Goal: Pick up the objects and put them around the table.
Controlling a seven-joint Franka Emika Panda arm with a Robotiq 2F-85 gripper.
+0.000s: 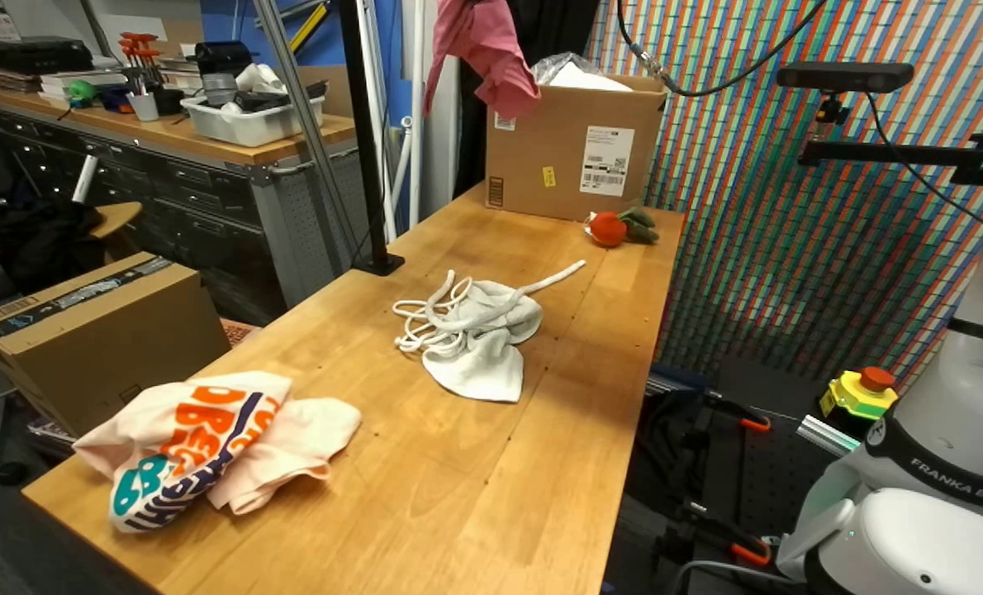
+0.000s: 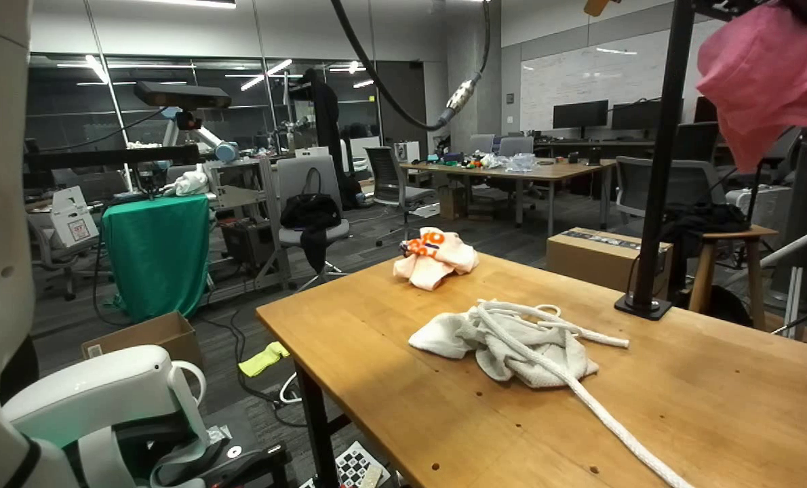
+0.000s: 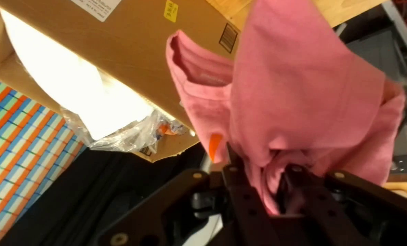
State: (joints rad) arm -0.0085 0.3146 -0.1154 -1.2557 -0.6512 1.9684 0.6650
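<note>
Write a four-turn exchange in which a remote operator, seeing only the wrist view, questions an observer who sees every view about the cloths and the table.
Operator: Does the soft pink cloth touch the light wooden tabletop?
Observer: No, its lowest visible folds hang in the air, off the surface.
Operator: What lies at the end away from the brown cardboard box?
Observer: A crumpled pale-peach fabric cloth with orange, teal and navy lettering.

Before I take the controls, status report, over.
Gripper holds pink cloth aloft. White-grey cloth lying on table. Cardboard box nearby, possibly in the way.
</note>
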